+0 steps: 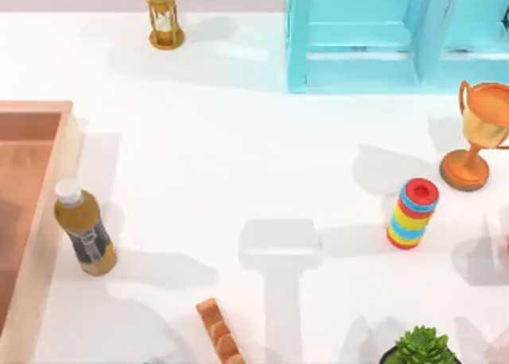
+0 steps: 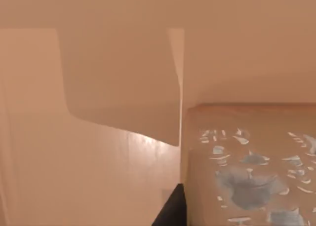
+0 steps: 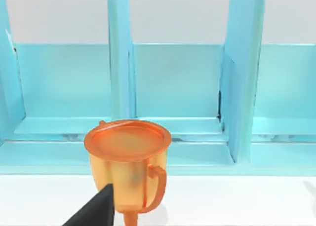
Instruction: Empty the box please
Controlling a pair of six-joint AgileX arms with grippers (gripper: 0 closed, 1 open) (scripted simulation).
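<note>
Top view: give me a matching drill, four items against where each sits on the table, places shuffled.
Things:
1. hourglass
2. bottle
3. trophy cup
4. ring stack

Places:
A. right edge of the table, in front of the light blue frame
B. far side, left of the light blue frame
C. right half of the table, nearer the camera than the trophy cup and to its left
D. just outside the right wall of the box, on the table

Pairs: 1-B, 2-D, 3-A, 4-C
</note>
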